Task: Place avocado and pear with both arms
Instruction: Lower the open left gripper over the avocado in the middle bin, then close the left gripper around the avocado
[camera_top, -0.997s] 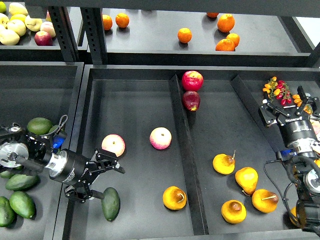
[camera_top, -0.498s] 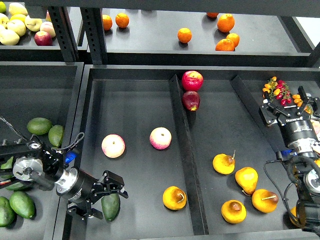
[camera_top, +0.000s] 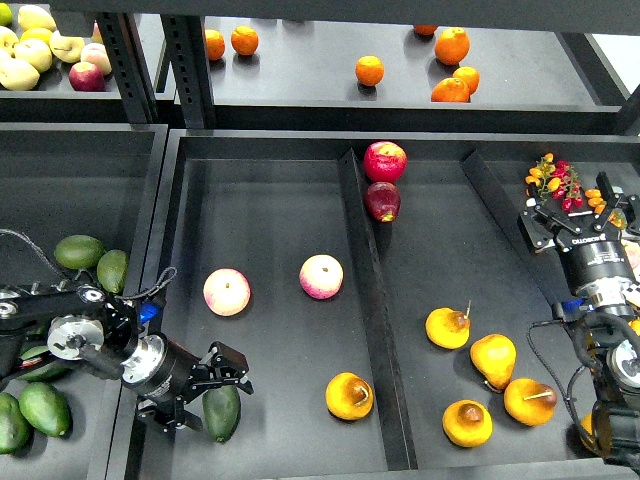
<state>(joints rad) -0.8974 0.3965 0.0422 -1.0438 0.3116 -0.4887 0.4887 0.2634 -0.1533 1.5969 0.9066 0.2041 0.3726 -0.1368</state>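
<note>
Head view: left fingers (camera_top: 212, 395) are open around the avocado (camera_top: 221, 413) (right fingers (camera_top: 565, 215) spread, empty).

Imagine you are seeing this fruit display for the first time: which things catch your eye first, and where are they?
The left hand stands out at the lower left, its fingers around a dark green avocado in the left compartment of the black tray. Right of the divider, a cluster of orange-yellow pears glows against the dark floor. Two red apples sit at the divider's far end.
</note>
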